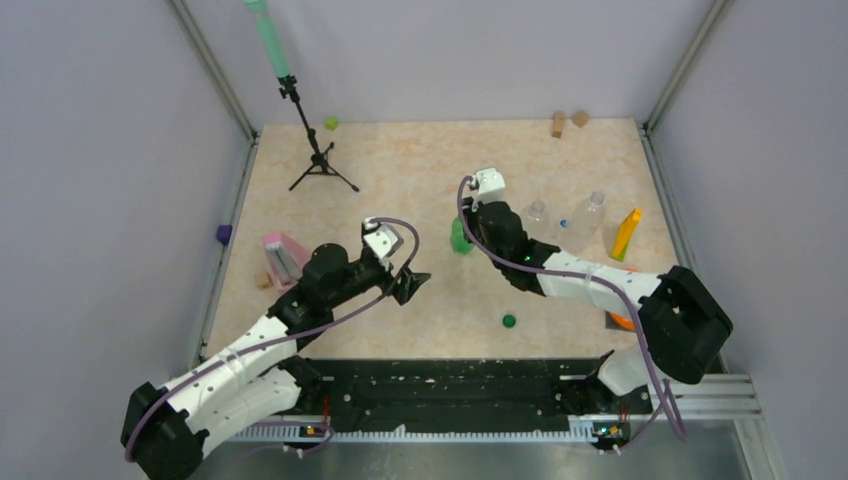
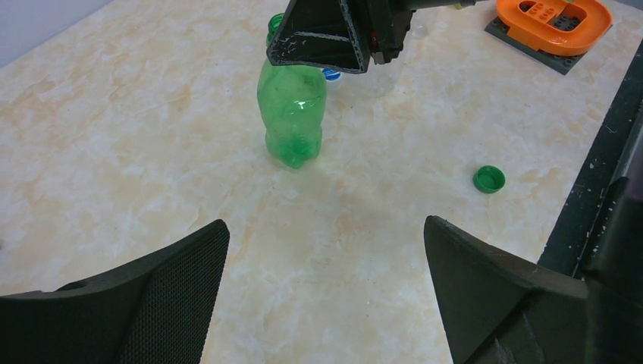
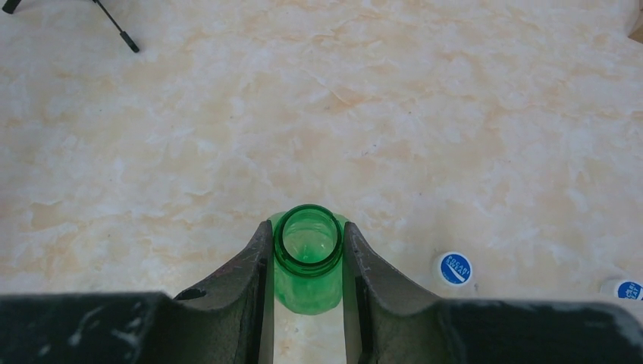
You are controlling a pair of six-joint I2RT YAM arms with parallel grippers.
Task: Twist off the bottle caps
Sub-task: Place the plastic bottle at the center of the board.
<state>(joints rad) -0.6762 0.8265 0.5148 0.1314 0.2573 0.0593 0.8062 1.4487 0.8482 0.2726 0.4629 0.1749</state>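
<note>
The translucent green bottle (image 1: 460,238) (image 2: 292,114) (image 3: 307,288) stands upright mid-table with its mouth open and no cap on it. My right gripper (image 1: 470,228) (image 2: 326,38) (image 3: 307,225) is shut on its neck from the side, one finger on each side. The dark green cap (image 1: 509,321) (image 2: 489,179) lies loose on the table nearer the arms. My left gripper (image 1: 412,285) (image 2: 324,224) hangs open and empty above the table, left of the bottle. Two clear bottles (image 1: 535,212) (image 1: 590,215) are to the right. Blue caps (image 3: 455,268) (image 3: 628,289) show there.
A black tripod (image 1: 318,160) stands at the back left and a pink object (image 1: 283,255) is by the left arm. A yellow block (image 1: 626,233) and an orange piece (image 2: 553,19) are at the right. A black rail (image 1: 460,385) runs along the near edge.
</note>
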